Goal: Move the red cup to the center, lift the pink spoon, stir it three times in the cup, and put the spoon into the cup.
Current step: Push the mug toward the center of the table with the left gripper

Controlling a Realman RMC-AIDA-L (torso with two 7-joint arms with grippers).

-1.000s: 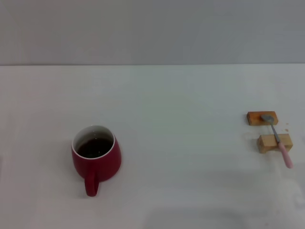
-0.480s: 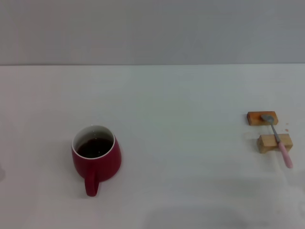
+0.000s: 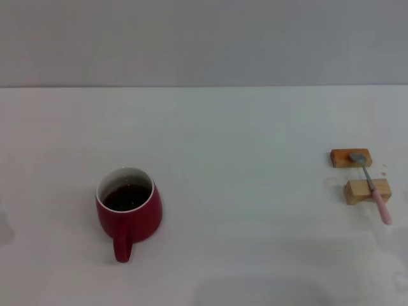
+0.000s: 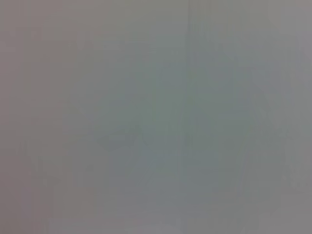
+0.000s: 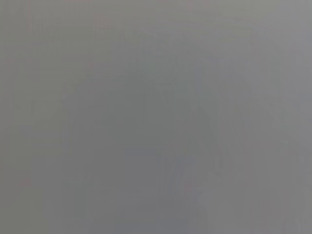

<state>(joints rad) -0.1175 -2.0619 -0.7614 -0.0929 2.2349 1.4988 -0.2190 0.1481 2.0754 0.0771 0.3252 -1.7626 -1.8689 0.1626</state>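
The red cup (image 3: 129,212) stands on the white table at the front left in the head view, with its handle toward me and dark liquid inside. The pink spoon (image 3: 371,185) lies at the right across two tan wooden blocks, its metal bowl on the far block (image 3: 350,157) and its pink handle reaching over the near block (image 3: 366,192) toward me. Neither gripper shows in the head view. Both wrist views show only a plain grey surface, with no fingers and no objects.
The white table (image 3: 242,140) runs back to a grey wall. A faint shadow lies at the left edge of the table (image 3: 5,229).
The faint shadow at the left edge of the table has grown and shifted slightly. The cup and spoon have not moved.
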